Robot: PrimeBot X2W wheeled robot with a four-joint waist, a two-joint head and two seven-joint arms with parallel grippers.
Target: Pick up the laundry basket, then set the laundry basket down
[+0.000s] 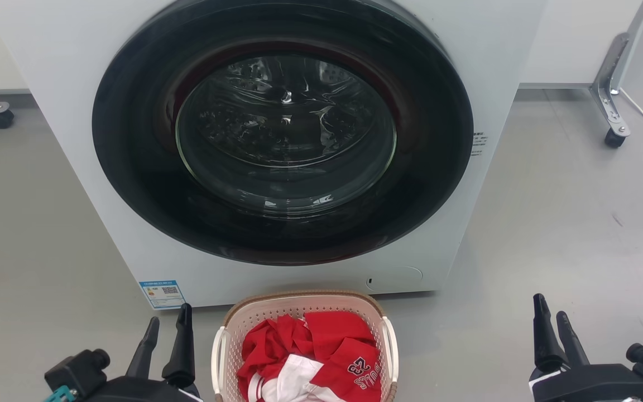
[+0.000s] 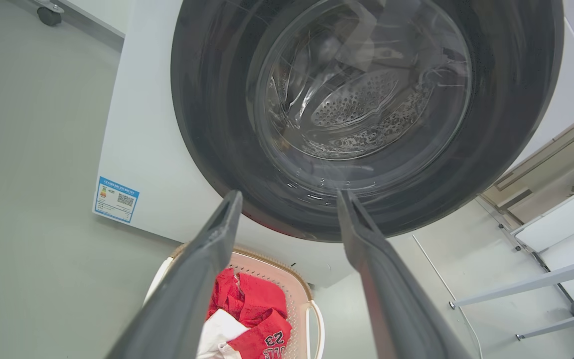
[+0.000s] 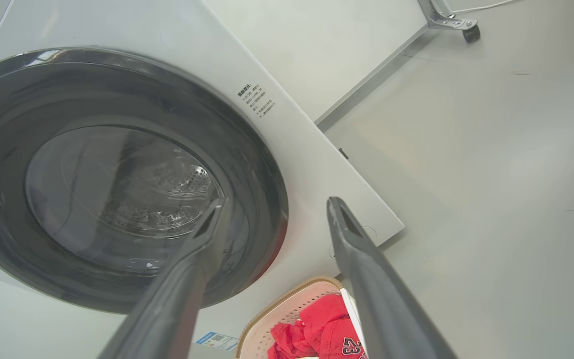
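The laundry basket [image 1: 299, 304] sits on the grey floor [image 1: 567, 223] directly in front of the white washing machine [image 1: 511, 67], its far brown rim close to the base of the machine below the closed round dark door [image 1: 285, 128]. Crumpled red and white clothes [image 1: 327, 335] lie inside it, one red piece showing the number 23. A white handle [image 1: 218, 357] runs along each long side. The left gripper [image 1: 169, 317] hovers just beside the basket's left side, its fingers parted and holding nothing. The right gripper [image 1: 550, 308] is well apart from the basket's right side, its fingers likewise spread and empty. Both sets of fingers point toward the machine. A blue label [image 1: 162, 293] is stuck at the machine's lower left corner.
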